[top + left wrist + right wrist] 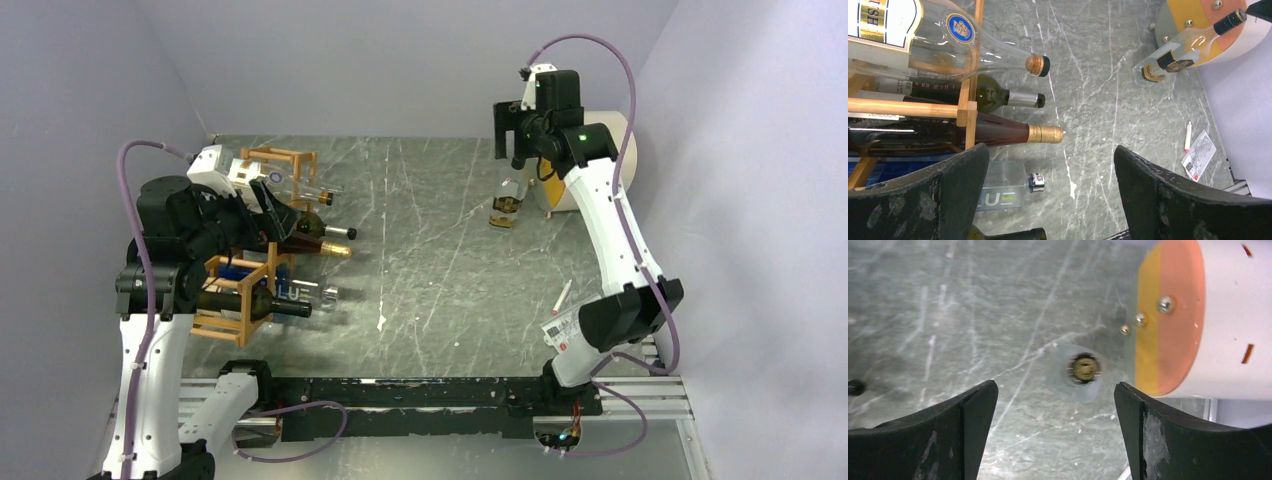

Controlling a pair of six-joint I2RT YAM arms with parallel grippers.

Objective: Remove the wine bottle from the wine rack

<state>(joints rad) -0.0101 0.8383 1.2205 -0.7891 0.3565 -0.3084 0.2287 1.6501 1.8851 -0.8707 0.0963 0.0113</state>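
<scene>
The wine bottle [508, 203] stands upright on the grey table [430, 260] in the upper right of the overhead view, off the wine rack [238, 300] and well apart from it. A white drum [618, 135] with an orange-and-yellow end sits just to the right of the bottle. The right gripper [512, 150] hangs directly above it. In the right wrist view the jaws are spread wide, with the bottle's cap [1084, 368] between them touching neither: released, gripping nothing. The rack sits at the left of the overhead view, several bottles lying in its cells with necks pointing toward frame centre. The left gripper [283, 208] hovers over the rack, jaws wide apart and empty. Its camera shows a gold-foiled neck [1043, 134] jutting past the wooden bars. A card [563, 328] lies on the table at lower right.
</scene>
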